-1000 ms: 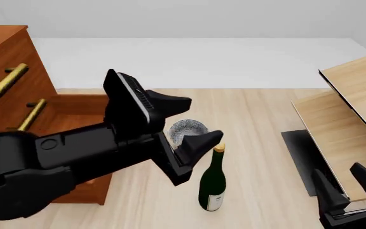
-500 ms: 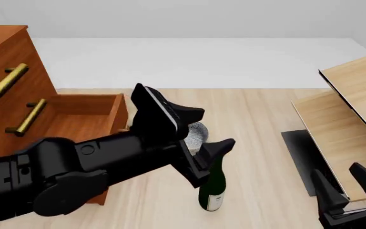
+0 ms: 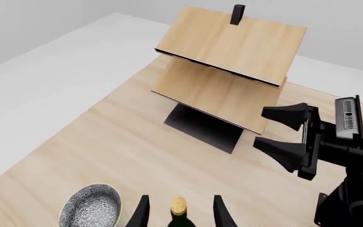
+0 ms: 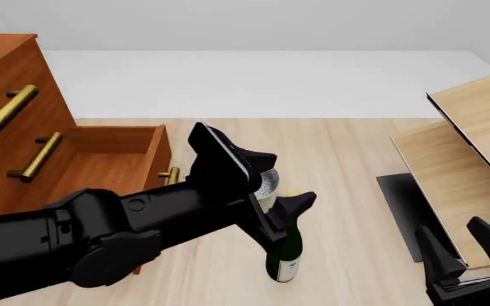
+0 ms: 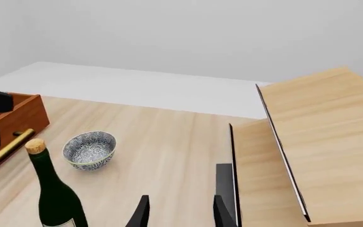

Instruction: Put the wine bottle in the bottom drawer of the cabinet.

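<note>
The wine bottle (image 4: 284, 255) stands upright on the wooden table, dark green with a white label low on its body. My left gripper (image 4: 282, 181) is open, its fingertips still short of the bottle's neck. In the left wrist view the cork (image 3: 178, 205) shows between the fingers (image 3: 140, 215) without visible contact. The cabinet (image 4: 7, 108) stands at the left, and its bottom drawer (image 4: 100, 159) is pulled out, brass handle (image 4: 173, 173) facing the bottle. My right gripper (image 4: 459, 246) is open and holds nothing, low at the front right. The right wrist view shows the bottle (image 5: 54, 194) and drawer (image 5: 16, 116).
A small speckled grey bowl (image 4: 267, 180) sits just behind the bottle, partly covered by the left gripper; the bowl (image 5: 90, 149) shows whole in the right wrist view. Pale light-wood furniture (image 4: 475, 134) with a dark base (image 4: 402, 210) stands at the right.
The left arm has moved right and down toward the bottle. Its open fingers have not yet reached the neck, and the cork's top shows between them in the front view. The right arm has not moved.
</note>
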